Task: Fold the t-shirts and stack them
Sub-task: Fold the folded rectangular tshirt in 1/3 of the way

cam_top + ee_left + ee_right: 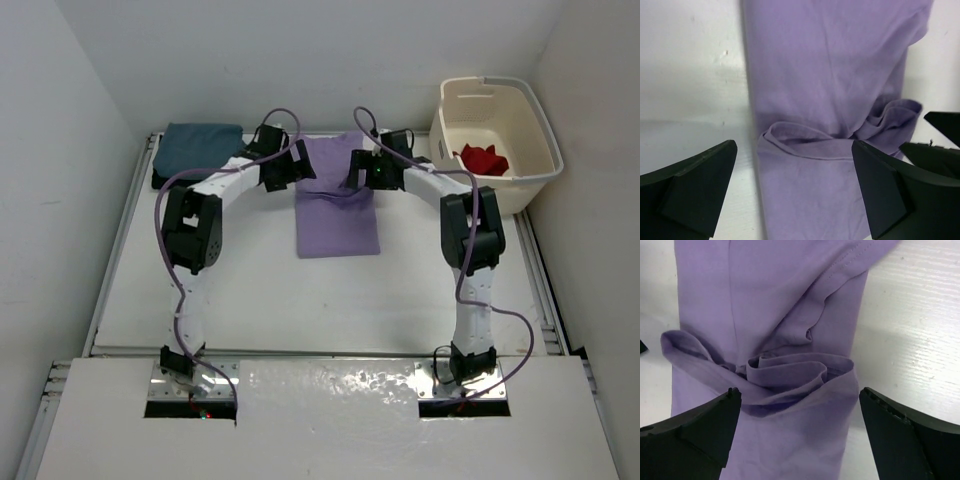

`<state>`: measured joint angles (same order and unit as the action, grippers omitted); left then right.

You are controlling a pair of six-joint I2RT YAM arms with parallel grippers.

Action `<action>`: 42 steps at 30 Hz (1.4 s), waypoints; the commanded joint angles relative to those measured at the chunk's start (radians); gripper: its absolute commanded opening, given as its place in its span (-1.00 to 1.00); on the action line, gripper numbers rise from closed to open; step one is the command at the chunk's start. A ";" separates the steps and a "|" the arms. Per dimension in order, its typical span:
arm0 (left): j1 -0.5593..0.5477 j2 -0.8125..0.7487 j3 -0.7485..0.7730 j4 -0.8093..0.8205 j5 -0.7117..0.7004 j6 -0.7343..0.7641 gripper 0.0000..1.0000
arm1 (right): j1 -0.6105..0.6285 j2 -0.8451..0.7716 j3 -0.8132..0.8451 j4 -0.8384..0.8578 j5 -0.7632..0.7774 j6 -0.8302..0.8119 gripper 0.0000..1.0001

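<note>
At the back left corner of the white table [250, 290], a teal shirt [203, 142] lies folded flat. A dark edge under its near side may be another shirt, but that cannot be told.

Next to the right, the left gripper [794, 150] hangs with its jaws spread wide and grasps nothing. It is poised just over the left edge of the lavender shirt [338, 212].

That shirt lies in the middle of the table as a long narrow strip. A rumpled ridge of cloth runs across it between the two arms.

The right gripper [799, 392] is likewise wide apart and empty, low over the strip's right edge, where the ridge bunches into loose rolls.

At the far right, a cream basket [540, 130] stands at the table's back corner with a red shirt [483, 160] crumpled inside.

The step in hand appears to be the cross fold of the lavender shirt. To do it well, each gripper would likely pinch its own edge at the same level and catch all layers. Both would lift together so the cloth stays taut, then carry it over evenly and lay edge on edge. The ridge would need to be drawn flat, or it risks leaving a lump under the stack.

Counted: three shirts plainly seen, one basket, two arms, two grippers.
</note>
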<state>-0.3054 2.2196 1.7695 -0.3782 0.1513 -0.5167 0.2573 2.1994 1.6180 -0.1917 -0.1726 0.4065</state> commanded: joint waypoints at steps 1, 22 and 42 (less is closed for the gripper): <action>0.008 -0.073 0.053 0.001 -0.024 0.035 1.00 | -0.004 -0.108 0.022 0.006 -0.016 -0.021 0.98; 0.008 -0.429 -0.461 0.070 0.005 -0.052 0.99 | 0.077 -0.046 -0.075 0.170 -0.231 0.057 0.98; -0.063 -0.544 -0.671 0.048 0.021 -0.034 0.99 | 0.060 -0.240 -0.182 0.057 -0.015 -0.048 0.98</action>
<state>-0.3355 1.7382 1.1336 -0.3515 0.1654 -0.5510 0.3218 2.1368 1.6032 -0.1543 -0.2356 0.3870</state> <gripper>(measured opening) 0.997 0.993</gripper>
